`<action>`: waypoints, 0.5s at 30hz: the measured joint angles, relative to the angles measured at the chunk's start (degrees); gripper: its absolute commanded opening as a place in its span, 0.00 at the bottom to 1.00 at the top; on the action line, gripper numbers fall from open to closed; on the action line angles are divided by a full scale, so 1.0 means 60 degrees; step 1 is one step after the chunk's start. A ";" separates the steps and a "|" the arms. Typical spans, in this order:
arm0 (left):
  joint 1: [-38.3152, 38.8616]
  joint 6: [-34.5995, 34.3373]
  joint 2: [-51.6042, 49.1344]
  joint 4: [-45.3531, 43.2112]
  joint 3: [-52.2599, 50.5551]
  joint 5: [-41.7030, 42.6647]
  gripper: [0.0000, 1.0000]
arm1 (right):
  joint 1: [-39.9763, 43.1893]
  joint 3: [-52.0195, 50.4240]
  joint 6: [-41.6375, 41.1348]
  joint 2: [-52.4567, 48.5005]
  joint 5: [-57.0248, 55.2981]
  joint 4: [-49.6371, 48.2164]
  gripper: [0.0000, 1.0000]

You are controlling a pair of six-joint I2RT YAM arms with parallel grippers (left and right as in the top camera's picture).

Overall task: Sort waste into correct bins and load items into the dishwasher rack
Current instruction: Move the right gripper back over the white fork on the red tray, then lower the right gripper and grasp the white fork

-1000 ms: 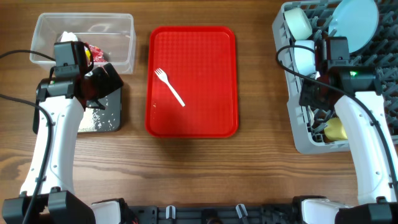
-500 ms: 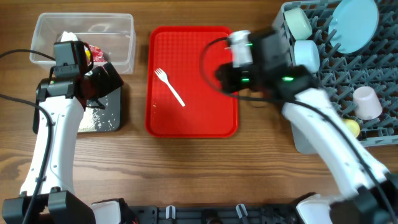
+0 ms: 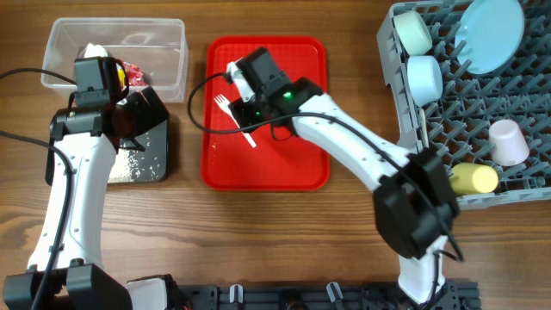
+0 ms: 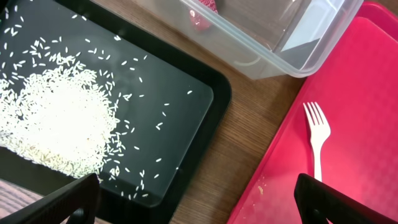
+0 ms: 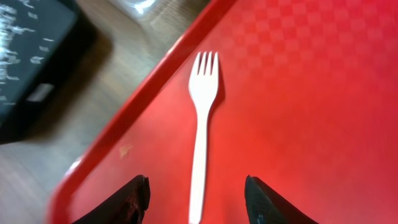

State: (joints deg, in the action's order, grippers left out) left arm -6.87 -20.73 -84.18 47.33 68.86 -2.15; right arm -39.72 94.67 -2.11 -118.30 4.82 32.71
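A fine checkered pattern is seen across the red tray (image 5: 298, 74), on which a plain white fork (image 5: 202, 124) is shown. The shallow tray (image 4: 168, 99) is coloured black and is speckled with white rice grains (image 4: 62, 124). The tub (image 3: 168, 39) is clear, and a red wrapper (image 3: 133, 72) is glimpsed inside it. The rack (image 3: 413, 185) is coloured grey; in it a pale-blue plate (image 3: 491, 34), a pale-blue bowl (image 3: 424, 76), a pink cup (image 3: 508, 142) and a yellow cup (image 3: 473, 179) are seen. The table (image 3: 344, 250) is marked by brown wood grain. The left arm (image 3: 77, 189) and the right arm (image 3: 357, 151) are finished in white with black joints.
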 measured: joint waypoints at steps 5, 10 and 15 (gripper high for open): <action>0.0000 0.0000 0.0000 0.0120 0.0000 -0.0025 1.00 | -0.0131 0.0000 0.0667 -0.0878 -0.0503 -0.0605 0.54; 0.0000 0.0000 0.0000 0.0142 0.0000 -0.0025 1.00 | -0.0131 0.0000 0.0911 -0.1424 -0.0637 -0.0973 0.54; 0.0000 0.0000 0.0000 0.0175 0.0000 -0.0029 1.00 | -0.0131 0.0004 0.1096 -0.1574 -0.0630 -0.0612 0.54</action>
State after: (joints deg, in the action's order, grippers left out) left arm -6.87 -20.73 -84.18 48.38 68.86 -2.33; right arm -40.51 94.70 4.47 -127.74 1.04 29.04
